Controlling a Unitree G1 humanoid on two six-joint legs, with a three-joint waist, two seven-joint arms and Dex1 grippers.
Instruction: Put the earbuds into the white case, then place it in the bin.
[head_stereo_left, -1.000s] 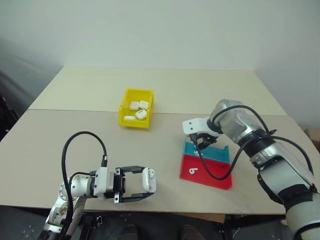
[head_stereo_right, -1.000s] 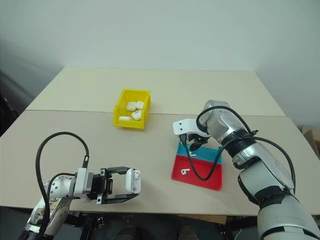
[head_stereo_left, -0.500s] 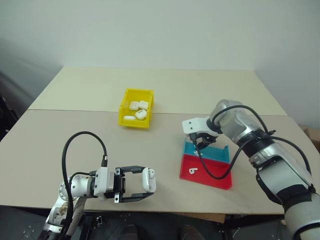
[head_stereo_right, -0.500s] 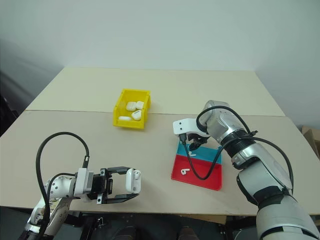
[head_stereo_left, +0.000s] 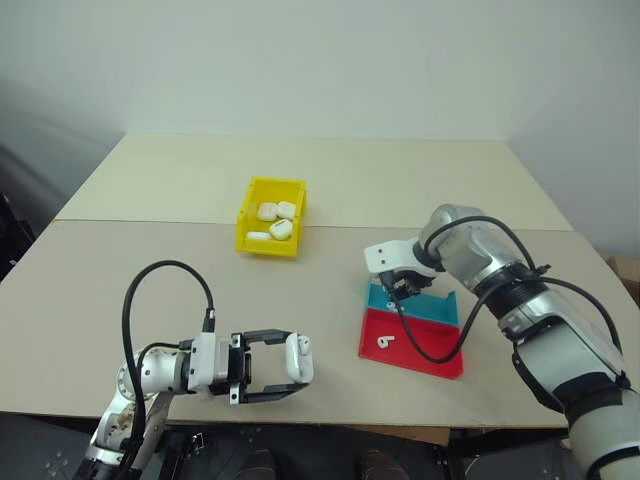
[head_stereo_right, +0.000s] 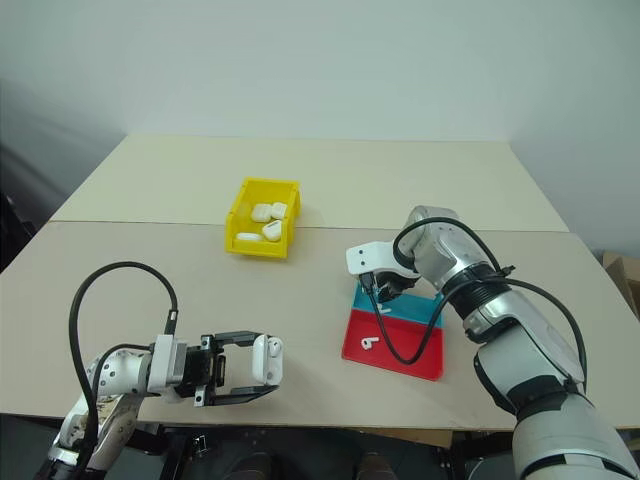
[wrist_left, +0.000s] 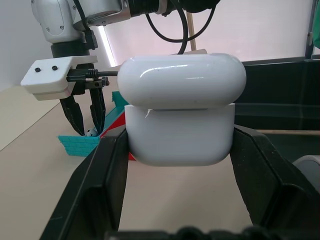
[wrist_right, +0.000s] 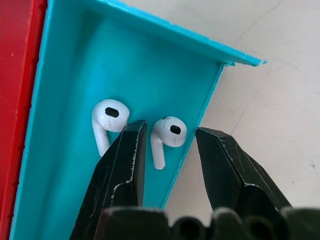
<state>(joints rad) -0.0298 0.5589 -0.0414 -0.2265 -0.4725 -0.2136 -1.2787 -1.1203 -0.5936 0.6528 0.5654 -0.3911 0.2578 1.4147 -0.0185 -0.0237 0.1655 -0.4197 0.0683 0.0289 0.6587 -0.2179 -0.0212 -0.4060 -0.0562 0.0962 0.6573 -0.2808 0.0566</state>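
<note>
My left gripper is shut on the white case, held level above the table's near edge with its lid on top. My right gripper points down into the blue end of the tray. It is open, and its fingers straddle one earbud without touching it. A second earbud lies just outside one finger. Another earbud lies on the tray's red part. The yellow bin stands further back on the table.
Several white cases lie in the bin. The red and blue tray has a raised blue wall by my right gripper. A black cable loops from each wrist. Bare tabletop lies between the bin and my left arm.
My right gripper's fingers have drawn a little closer together over the tray. The left gripper and its case have stayed put.
</note>
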